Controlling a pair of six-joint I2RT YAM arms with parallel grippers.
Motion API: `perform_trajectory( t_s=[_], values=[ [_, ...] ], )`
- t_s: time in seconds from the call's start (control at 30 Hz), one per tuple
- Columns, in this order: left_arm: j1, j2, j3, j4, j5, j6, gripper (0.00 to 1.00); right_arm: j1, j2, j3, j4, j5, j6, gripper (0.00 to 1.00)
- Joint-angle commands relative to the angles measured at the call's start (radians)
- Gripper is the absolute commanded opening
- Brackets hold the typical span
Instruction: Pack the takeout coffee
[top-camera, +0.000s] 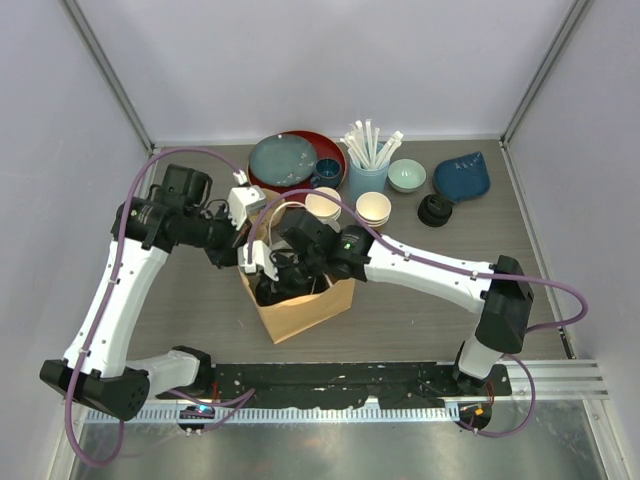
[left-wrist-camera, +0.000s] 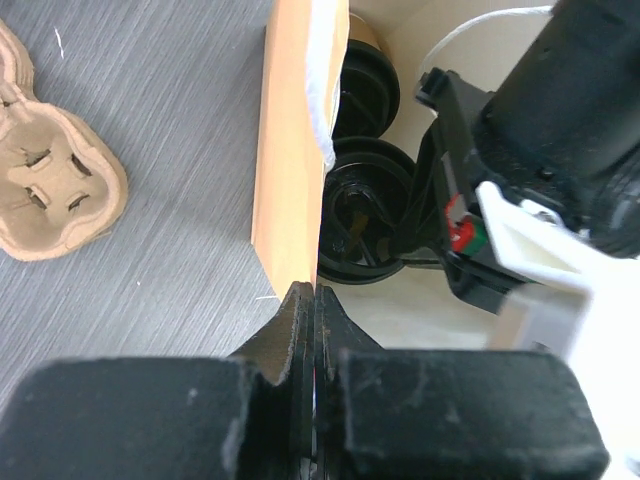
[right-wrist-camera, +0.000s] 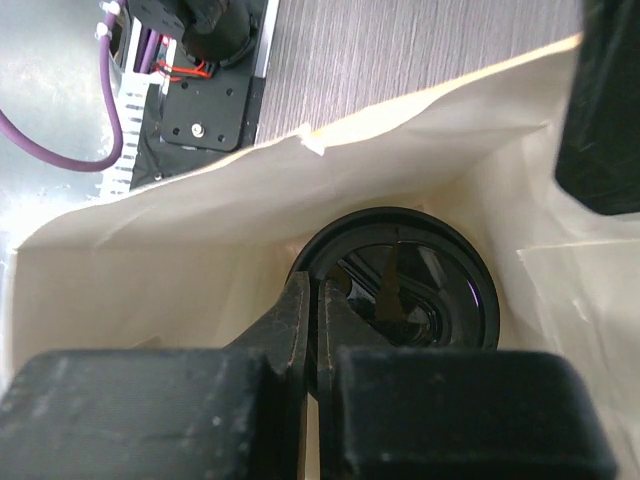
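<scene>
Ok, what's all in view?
paper bag: one, brown, centre
lidded cups: two, black lids, inside bag
cup carrier: one, cardboard, beside bag
cup stacks: two, cream-rimmed, behind bag
straw cup: one, blue, back
tray: one, red, under teal plate
small cup: one, dark blue, by tray
bowl: one, pale green, back
leaf dish: one, blue, back right
round piece: one, black, near dish
left tool: shut on bag rim
right tool: shut on one lid's rim

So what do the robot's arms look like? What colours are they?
The left arm and right arm are white tubes with chunky black joints. Purple cables loop along both. The right arm has a green light. The left end effector and right end effector are flat black pincers.
</scene>
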Motion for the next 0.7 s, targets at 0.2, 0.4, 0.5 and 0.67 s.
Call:
perform_trajectory(
  t_s=[0.2, 0.4, 0.5, 0.67],
  values=[
    [0.001, -0.004, 0.014, 0.032, 0.027, -0.015, 0.0, 0.0, 0.052, -0.058, 0.09, -0.024, -0.036, 0.01],
    [0.001, -0.007, 0.007, 0.04, 0.021, -0.014, 0.0, -0.002, 0.08, -0.104, 0.121, -0.045, -0.039, 0.01],
    [0.001, -0.004, 0.008, 0.044, 0.021, -0.014, 0.0, -0.004, 0.093, -0.112, 0.13, -0.045, -0.036, 0.01],
    [0.001, -0.006, 0.01, 0.043, 0.019, -0.011, 0.0, -0.007, 0.112, -0.127, 0.147, -0.047, -0.032, 0.01]
  ],
)
